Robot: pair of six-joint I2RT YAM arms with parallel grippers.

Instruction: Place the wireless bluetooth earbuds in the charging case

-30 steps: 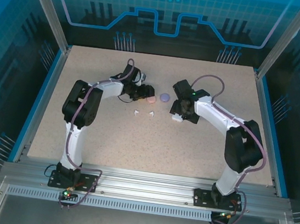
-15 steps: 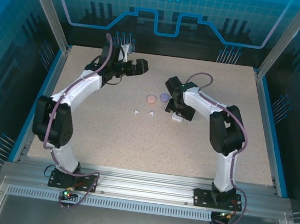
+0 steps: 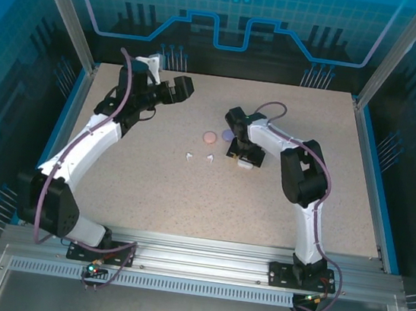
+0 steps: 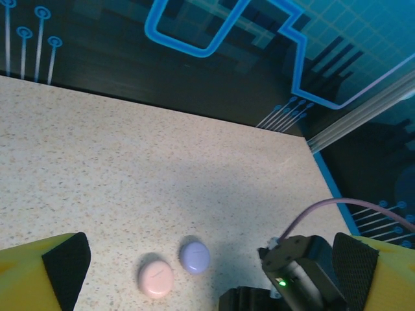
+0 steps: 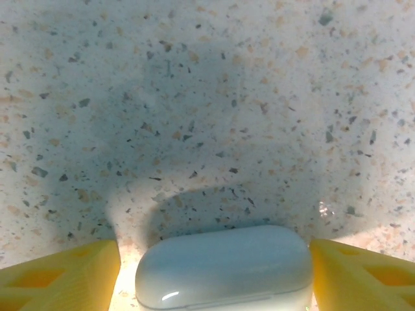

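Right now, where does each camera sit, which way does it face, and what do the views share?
Top external: above, behind the bases, looking down on the table; left arm, right arm, left end effector, right end effector.
Left wrist: raised far-left, looking rightward at the pink case, purple case and right arm; own yellow fingers.
Right wrist: low, looking down on the white case between its fingers.
Shared: top external also shows all three cases.

A robot lab cell, probably a demo or test enclosure: an aluminium frame (image 3: 70, 18) holds blue panels (image 3: 233, 21) printed with circuit graphics, and a left arm (image 3: 87, 140) and right arm (image 3: 301, 179) are bolted to a rail (image 3: 201, 266) at the near edge of a speckled surface (image 3: 187, 199).
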